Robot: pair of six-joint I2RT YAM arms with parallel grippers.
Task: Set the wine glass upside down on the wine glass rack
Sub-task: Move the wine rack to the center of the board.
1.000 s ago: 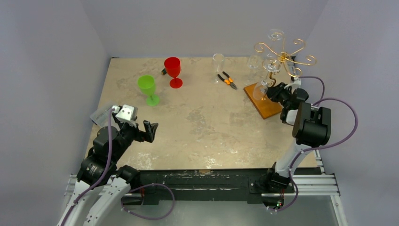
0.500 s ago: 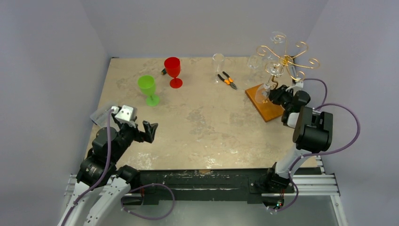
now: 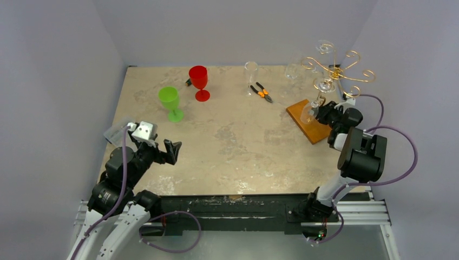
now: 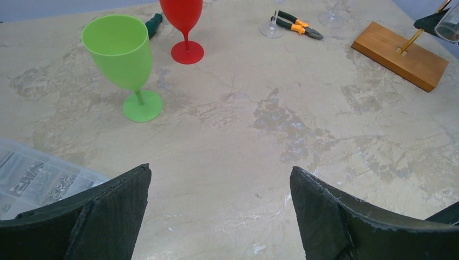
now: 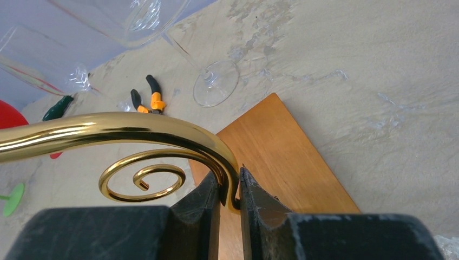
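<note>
Right gripper (image 5: pixel 229 189) is clamping a gold arm of the wine glass rack (image 3: pixel 336 69), dragging it rightward across the upper right; the wine glass (image 3: pixel 310 110) seems to be hanging inverted there already, so placement is looking done; left gripper (image 4: pixel 219 179) is waiting, jaws apart.

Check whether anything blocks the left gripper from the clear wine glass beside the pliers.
Nothing visible does. Bare table lies between the open left gripper and the clear wine glass; the green goblet and red goblet stand left of that path.
</note>
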